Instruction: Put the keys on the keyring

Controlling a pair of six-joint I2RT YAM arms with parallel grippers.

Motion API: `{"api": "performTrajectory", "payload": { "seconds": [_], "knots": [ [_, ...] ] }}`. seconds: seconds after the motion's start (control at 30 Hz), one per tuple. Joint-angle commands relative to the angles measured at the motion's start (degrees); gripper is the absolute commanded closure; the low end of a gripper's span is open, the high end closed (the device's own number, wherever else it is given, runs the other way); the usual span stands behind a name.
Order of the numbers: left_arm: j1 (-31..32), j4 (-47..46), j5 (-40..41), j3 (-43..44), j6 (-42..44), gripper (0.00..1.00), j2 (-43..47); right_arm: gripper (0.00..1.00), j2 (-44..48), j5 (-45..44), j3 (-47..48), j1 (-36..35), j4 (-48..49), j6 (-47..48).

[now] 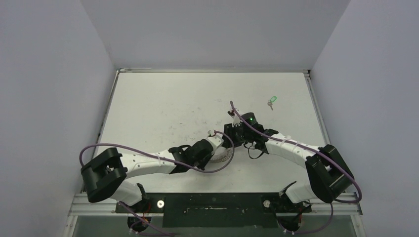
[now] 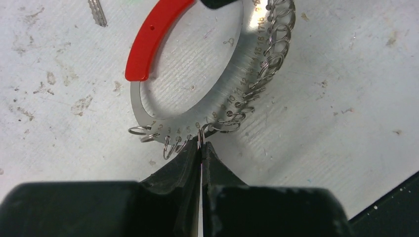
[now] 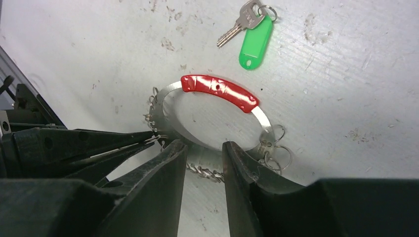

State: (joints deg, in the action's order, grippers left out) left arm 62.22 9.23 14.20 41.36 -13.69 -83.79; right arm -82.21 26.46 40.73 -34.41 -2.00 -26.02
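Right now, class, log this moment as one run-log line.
left fingers: shut on small loop of keyring | right fingers: open at keyring | keys: loose on table, apart from keyring | step: not yet threaded

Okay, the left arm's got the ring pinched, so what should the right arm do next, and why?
Probably move the right gripper forward to the keys. Its fingers are open and empty over the keyring, the left gripper is shut on one small loop at its rim, and the keys lie loose on the table beyond.

Brushed metal keyring [image 2: 237, 69], glossy red plastic segment [image 2: 148, 44], scuffed matt table [image 2: 346, 98].
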Motion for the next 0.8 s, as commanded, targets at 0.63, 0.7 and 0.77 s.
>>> {"api": "performTrajectory", "payload": {
  "seconds": [0.63,0.7,0.77],
  "knots": [
    [-1.5,-28.2,-12.2,-20.1,10.1,1.00,35.2,0.31,17.6,10.7,-3.5,2.3,10.8,1.9],
    [-2.1,-27.4,-13.9,-19.9,10.2,1.00,36.6,0.29,18.9,12.8,-3.8,2.4,12.6,3.3],
    [-3.3,-26.4,-16.4,-19.3,9.9,1.00,37.2,0.28,20.3,13.0,-3.7,2.3,12.8,5.1]
  ]
}}
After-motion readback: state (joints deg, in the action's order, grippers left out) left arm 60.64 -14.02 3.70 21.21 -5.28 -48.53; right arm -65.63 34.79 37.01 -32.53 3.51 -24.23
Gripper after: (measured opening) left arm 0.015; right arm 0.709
